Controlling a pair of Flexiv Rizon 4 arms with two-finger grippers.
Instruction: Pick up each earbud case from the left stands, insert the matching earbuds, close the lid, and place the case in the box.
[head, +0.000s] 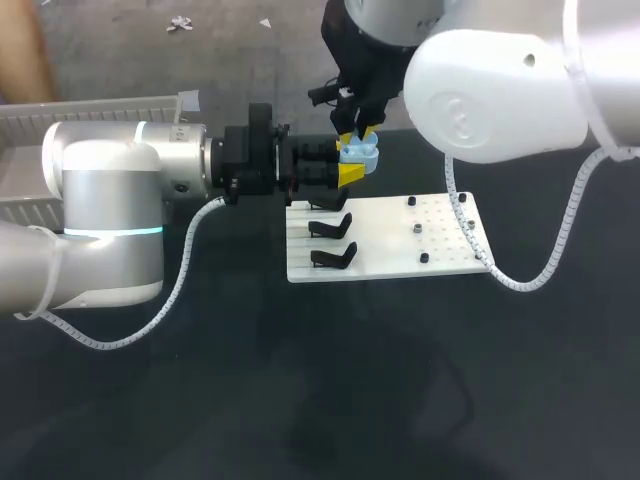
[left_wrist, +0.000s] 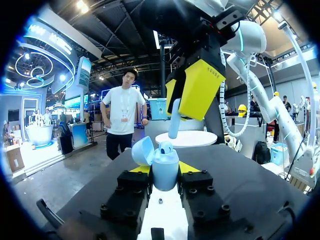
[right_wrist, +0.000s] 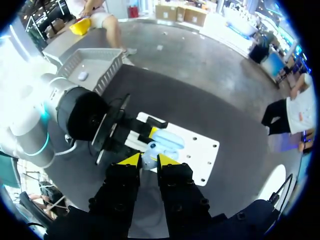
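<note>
My left gripper (left_wrist: 164, 170) is shut on the body of a light blue earbud case (left_wrist: 165, 175), held upright with its lid (left_wrist: 142, 150) swung open. One earbud (left_wrist: 166, 146) sits in the case. Directly above hangs my right gripper (left_wrist: 181, 112), shut on a second light blue earbud (left_wrist: 174, 122) that points down at the case. In the head view the two grippers meet at the white board's far left corner: left gripper (head: 350, 172), right gripper (head: 355, 135), case (head: 360, 153). The right wrist view shows the earbud (right_wrist: 148, 148) between its fingertips (right_wrist: 131, 160).
A white board (head: 400, 255) lies on the black table, with black stands (head: 333, 255) on its left part and small pegs (head: 413, 230) on its right. A white mesh box (right_wrist: 90, 70) stands at the table's far left, behind my left arm (head: 110, 190).
</note>
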